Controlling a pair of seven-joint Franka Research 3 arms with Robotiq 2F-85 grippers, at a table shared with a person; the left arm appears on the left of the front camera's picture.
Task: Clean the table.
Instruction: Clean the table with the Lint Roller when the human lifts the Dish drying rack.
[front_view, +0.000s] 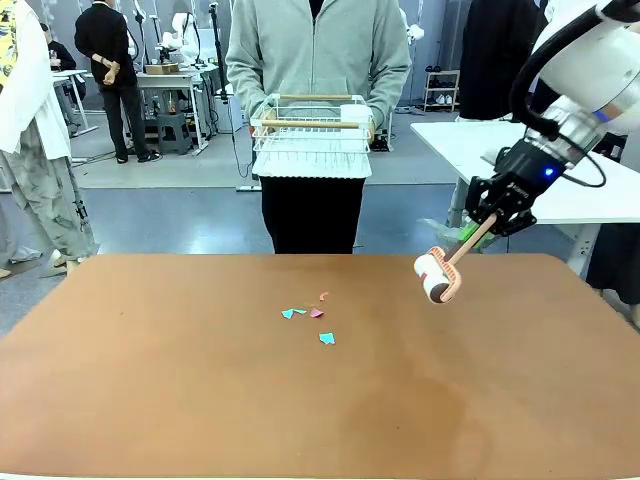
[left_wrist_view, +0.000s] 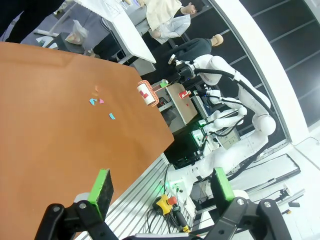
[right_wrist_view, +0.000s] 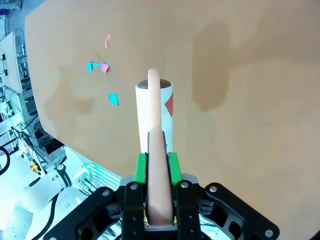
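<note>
I count one white lint roller with a pink handle (front_view: 437, 275). On the reddish-brown table (front_view: 150, 380) lie two small pink paper scraps (front_view: 316, 313) and what look like three teal paper scraps (front_view: 327, 338). Beyond the table is one white wire dish rack (front_view: 312, 135).

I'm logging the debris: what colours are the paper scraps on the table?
Light blue and pink paper scraps, clearest in the front view.

**Bright, even light**

Diffuse overhead light spreads evenly over the matte worktop (front_view: 150, 400). Shadows are faint and soft-edged (dim patches mottle the worktop in the right wrist view). The front view is sharp. Both wrist views curve strongly at their edges; the right one shows a cyan, overexposed cast at lower left.
</note>
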